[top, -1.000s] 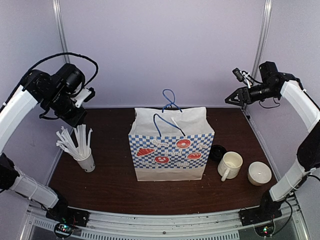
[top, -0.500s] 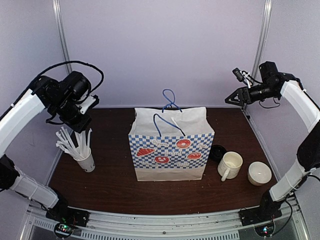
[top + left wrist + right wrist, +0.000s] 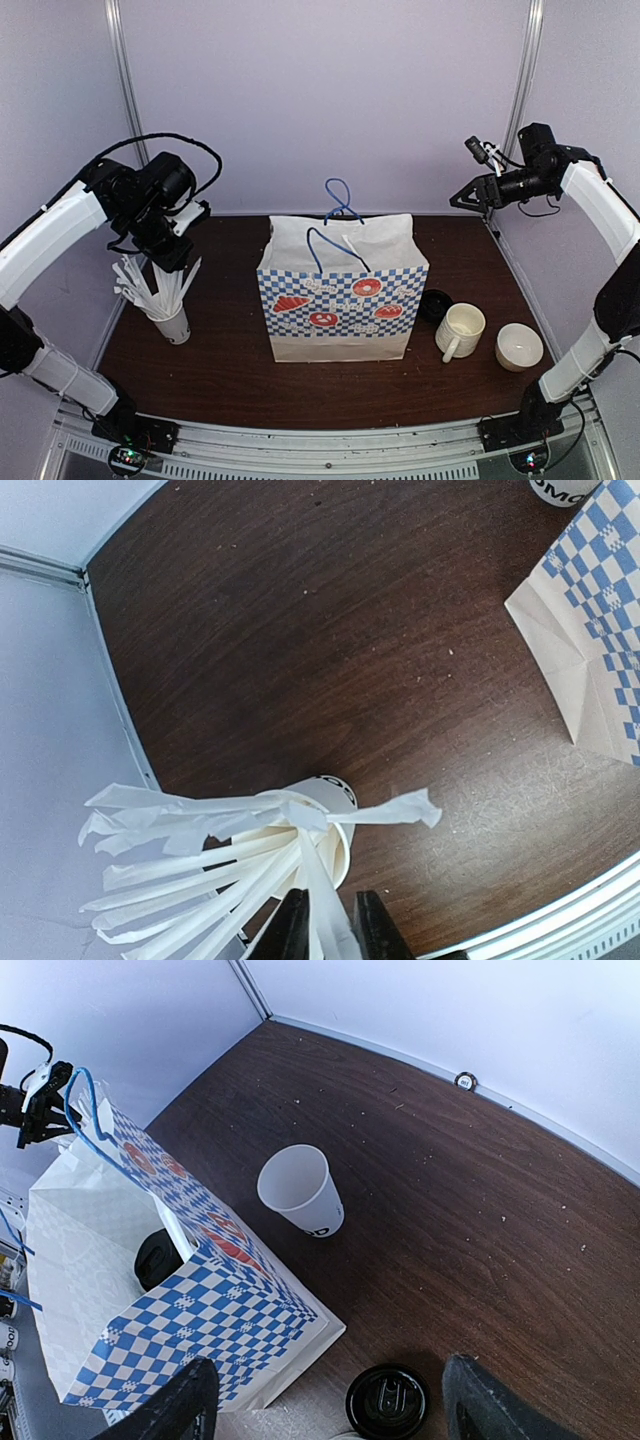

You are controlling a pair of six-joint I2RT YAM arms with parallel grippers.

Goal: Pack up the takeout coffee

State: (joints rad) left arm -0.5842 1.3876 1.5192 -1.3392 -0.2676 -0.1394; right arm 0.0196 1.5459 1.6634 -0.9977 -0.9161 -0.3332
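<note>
A tall white paper cup with dark lettering (image 3: 300,1192) stands open, without a lid, on the table behind the bag; its edge also shows in the left wrist view (image 3: 565,488). A black lid (image 3: 387,1400) lies flat beside the bag's corner (image 3: 433,303). Another dark round lid (image 3: 158,1258) shows inside the bag. My left gripper (image 3: 172,262) hangs over the straw cup (image 3: 325,820), its fingers narrowly apart around one wrapped straw (image 3: 330,900). Whether they pinch it does not show. My right gripper (image 3: 465,197) hangs high at the back right, open and empty.
The blue-checked paper bag (image 3: 340,300) stands open in the middle with its blue handles up. A cream mug (image 3: 460,330) and a cream bowl-like cup (image 3: 519,346) sit right of it. The straw cup (image 3: 173,325) stands near the left table edge.
My left gripper has swung to the right and slightly lower, over the straw cup. The right arm has not moved.
</note>
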